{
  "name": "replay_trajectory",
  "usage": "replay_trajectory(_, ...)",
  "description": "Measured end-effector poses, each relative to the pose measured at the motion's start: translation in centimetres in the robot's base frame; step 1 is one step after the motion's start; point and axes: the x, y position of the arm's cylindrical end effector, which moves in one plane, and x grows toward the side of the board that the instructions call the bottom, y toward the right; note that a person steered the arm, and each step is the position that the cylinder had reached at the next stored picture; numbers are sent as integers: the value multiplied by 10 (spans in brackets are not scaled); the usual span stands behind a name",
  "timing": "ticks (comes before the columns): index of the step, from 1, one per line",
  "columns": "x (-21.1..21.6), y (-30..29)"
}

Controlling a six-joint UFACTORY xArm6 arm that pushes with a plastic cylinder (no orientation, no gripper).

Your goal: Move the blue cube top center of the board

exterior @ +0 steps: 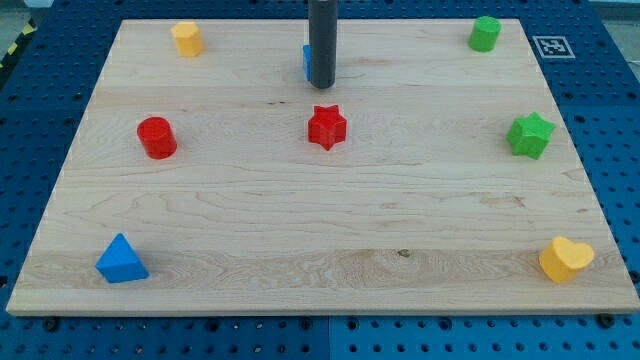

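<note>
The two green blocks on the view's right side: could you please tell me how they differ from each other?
Shape: the green cylinder is round-sided, while the green star has points.
Place: the green cylinder stands near the board's top right corner, whereas the green star sits lower, about mid-height at the right edge.
Apparent size: the green star looks wider than the green cylinder.
Both share the same green colour, and both stand far from my tip.

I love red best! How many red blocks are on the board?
2. A red cylinder sits toward the view's left, and a red star sits near the middle, just below my tip. The rod could hide something small.
</note>
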Motion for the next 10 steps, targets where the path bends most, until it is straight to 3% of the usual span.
replay_trajectory(5, -12, -84)
replay_trajectory(8, -32, -3)
replay_trajectory(10, 13, 14)
